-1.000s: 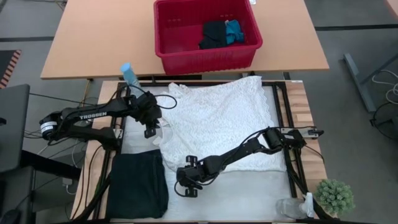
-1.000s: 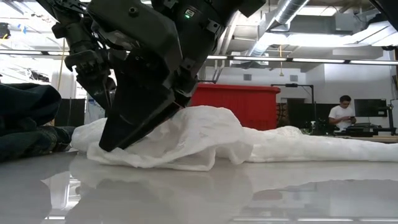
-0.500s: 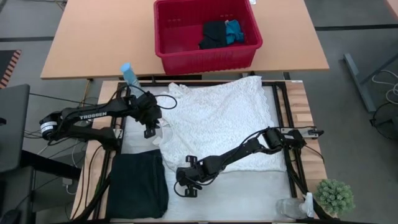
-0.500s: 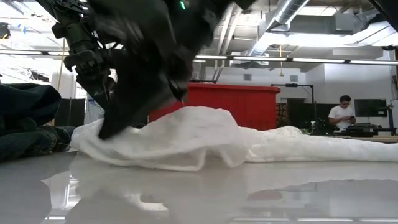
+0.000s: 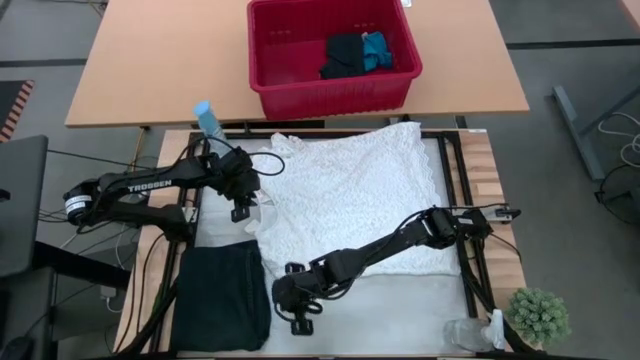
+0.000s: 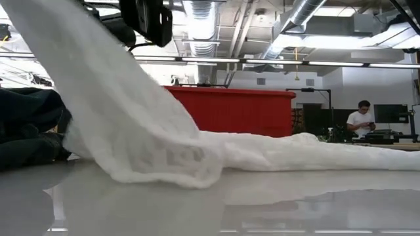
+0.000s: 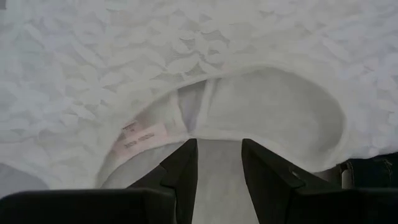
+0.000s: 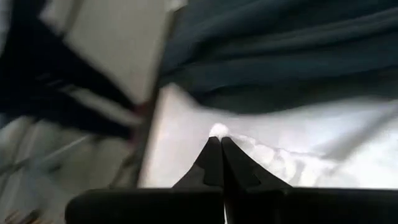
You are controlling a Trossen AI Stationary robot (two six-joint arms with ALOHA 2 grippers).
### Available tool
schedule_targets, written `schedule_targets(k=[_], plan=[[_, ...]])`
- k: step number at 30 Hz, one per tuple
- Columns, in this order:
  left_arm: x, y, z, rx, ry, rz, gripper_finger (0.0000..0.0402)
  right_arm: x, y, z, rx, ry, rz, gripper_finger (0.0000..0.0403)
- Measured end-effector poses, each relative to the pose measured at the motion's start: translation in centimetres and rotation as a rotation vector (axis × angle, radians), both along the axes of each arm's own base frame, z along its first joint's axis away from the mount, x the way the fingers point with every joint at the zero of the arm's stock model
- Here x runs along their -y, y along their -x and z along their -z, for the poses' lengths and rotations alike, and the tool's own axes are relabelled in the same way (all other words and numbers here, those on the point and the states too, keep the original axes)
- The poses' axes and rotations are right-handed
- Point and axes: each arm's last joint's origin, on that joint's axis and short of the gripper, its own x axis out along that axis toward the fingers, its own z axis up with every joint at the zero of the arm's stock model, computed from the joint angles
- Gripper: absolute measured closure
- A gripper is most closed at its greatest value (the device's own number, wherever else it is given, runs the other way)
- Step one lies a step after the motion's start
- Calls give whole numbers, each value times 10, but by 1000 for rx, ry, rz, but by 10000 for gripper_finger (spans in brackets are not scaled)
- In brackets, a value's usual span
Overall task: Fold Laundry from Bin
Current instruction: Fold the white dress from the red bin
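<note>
The white crinkled garment [image 5: 360,195] lies spread over the middle of the table. My right gripper [image 5: 288,298] is shut on its near-left edge and stands above the table. My left gripper [image 5: 240,203] is open at the garment's left side. In the left wrist view its fingers stand apart over the neckline [image 7: 205,118], beside a pink label; whether they touch the cloth I cannot tell. A folded black garment [image 5: 222,297] lies flat at the near left. The red bin [image 5: 290,60] stands on the wooden table behind, with black and bright blue cloth [image 5: 358,52] inside. My right gripper pinches the white garment's near-left edge [image 8: 219,130] between its two shut fingertips. The fingers slant downward from the table's right side. The held edge is lifted clear, and the cloth runs down from it in a taut slope [image 6: 125,111]. The rest lies on the table.
A small potted plant [image 5: 538,315] and a clear bottle [image 5: 470,335] stand at the near right corner. A blue-capped bottle [image 5: 208,120] stands at the far left. Dark frame rails [image 5: 452,180] run along the work surface's right side. A person [image 6: 361,121] shows far behind the table.
My right gripper has risen and drawn toward the table's near-left corner, taking the white garment's near-left edge up with it. That edge, earlier bunched low on the table, now stands lifted in a taut slope; the far part has stayed flat.
</note>
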Motion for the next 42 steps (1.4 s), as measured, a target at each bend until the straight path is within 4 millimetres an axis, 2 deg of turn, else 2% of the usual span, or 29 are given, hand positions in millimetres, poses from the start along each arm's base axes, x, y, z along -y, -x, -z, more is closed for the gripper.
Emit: schedule_targets(k=[4,8,11,14,18,22,28,31,35,42], plan=[[0,0,0,-2,1,0,288,-14,8,0,-62,-109,-144,390],[0,0,0,3,17,-13,288,-25,19,5,-135,-89,-176,375],[3,-1,-1,42,88,37,288,-23,21,7,-169,-75,-171,365],[5,-3,-2,93,157,77,288,-17,19,8,-177,-71,-156,373],[9,-9,-3,94,73,66,288,-10,16,8,-175,-68,-137,387],[20,-12,8,118,171,27,288,-10,15,8,-176,-65,-132,376],[45,-6,38,59,309,31,284,-9,16,9,-173,-34,-110,366],[52,-9,42,82,277,-6,275,-9,15,9,-169,-25,-101,374],[58,-17,39,135,153,-48,260,-8,15,9,-169,-25,-101,381],[67,-25,33,228,102,15,232,-8,15,9,-164,-12,-89,368]])
